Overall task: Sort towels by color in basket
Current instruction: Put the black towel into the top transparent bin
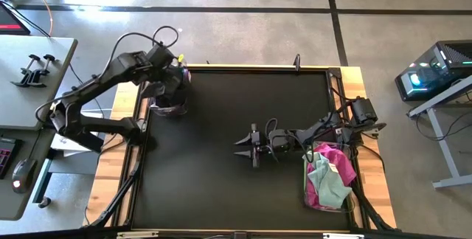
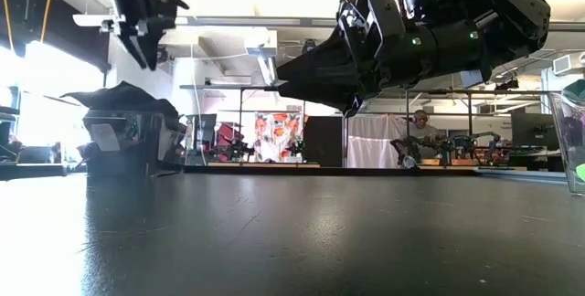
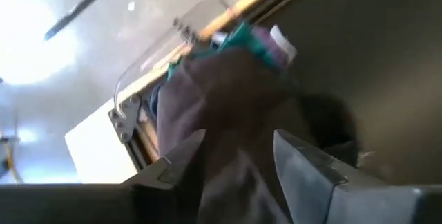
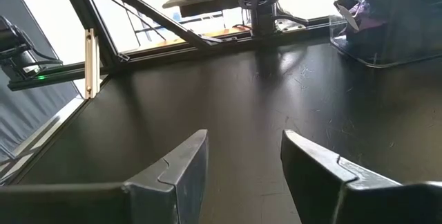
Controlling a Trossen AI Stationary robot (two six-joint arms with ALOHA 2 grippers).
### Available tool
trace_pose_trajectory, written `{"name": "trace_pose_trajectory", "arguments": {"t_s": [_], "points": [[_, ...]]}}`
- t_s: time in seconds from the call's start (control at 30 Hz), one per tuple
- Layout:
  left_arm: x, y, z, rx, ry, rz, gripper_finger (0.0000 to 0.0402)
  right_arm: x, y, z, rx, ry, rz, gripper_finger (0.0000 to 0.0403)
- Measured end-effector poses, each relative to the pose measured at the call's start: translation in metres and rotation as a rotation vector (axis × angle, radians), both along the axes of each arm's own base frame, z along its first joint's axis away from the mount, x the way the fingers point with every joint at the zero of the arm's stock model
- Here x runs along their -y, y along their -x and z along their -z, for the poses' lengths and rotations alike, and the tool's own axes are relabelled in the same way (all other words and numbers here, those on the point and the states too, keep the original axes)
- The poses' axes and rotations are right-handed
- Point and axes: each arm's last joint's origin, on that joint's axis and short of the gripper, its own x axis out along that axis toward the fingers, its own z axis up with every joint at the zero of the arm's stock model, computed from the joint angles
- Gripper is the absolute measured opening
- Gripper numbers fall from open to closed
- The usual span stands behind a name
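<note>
Now, notes at the black desk [image 1: 221, 143], read from the high view unless marked.

Left hand [image 1: 171, 84]: at the far-left corner of the desk, poised directly above a clear bin [image 1: 168, 106]. Fingers parted in the left wrist view, nothing between them; released.

Dark bin contents: a dark towel [image 3: 228, 106] lies draped over the top of the heap, just under the left hand's fingers [image 3: 179, 162]. A teal towel [image 3: 242, 34] and a bit of white cloth show at the bin's far rim. From the low view the dark towel [image 2: 123, 100] makes a peaked mound above the bin walls, hand apart from it and above.

Right hand [image 1: 247, 147]: out over the middle of the desk, pointing left, fingers [image 4: 179, 169] spread and empty. Only bare desk lies ahead of it.

Right basket [image 1: 328, 176]: clear, near-right side of the desk, just behind and to the right of the right hand. Holds a magenta towel [image 1: 341, 167] and a mint towel [image 1: 328, 184], bunched together, with a pale one on top.

Loose towels on the desk: none seen.

Key relation: the remaining mixed cloths sit behind the right hand, toward its own base; the right arm is much the nearer. The left hand is well apart, across the desk.

Long axis: the basket runs near to far; the cloths are crumpled, no clear axis.

Judgement: the dark towel looks delivered; the next pick probably falls to the right arm, which would need to turn back toward the basket.
</note>
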Motion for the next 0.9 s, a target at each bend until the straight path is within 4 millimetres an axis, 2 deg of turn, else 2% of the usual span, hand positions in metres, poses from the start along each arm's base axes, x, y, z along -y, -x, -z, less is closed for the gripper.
{"name": "trace_pose_trajectory", "arguments": {"t_s": [0.1, 0.33, 0.5, 0.6, 0.7, 0.9], "points": [[-0.01, 0.002, 0.022, -0.043, 0.039, -0.034, 0.0128, 0.0, 0.0, 0.0, 0.0, 0.0, 0.0, 0.0175], [-0.039, 0.001, 0.094, -0.044, 0.179, -0.032, 0.0049, 0.0, 0.0, 0.0, -0.002, 0.0, -0.001, 0.0175], [-0.057, 0.0, 0.124, -0.075, 0.227, -0.047, 0.0009, 0.0, 0.0, 0.0, -0.003, -0.004, 0.0, 0.0175], [-0.064, -0.001, 0.131, -0.107, 0.25, -0.038, 0.0002, 0.0, 0.0, 0.0, -0.005, -0.015, 0.002, 0.0175], [-0.067, -0.002, 0.126, -0.127, 0.261, -0.014, 0.0014, 0.0, 0.0, 0.0, -0.005, -0.015, 0.002, 0.0175], [-0.067, -0.002, 0.093, -0.132, 0.251, 0.002, 0.0074, 0.0, 0.0, 0.0, -0.005, -0.015, 0.002, 0.0175]]}}
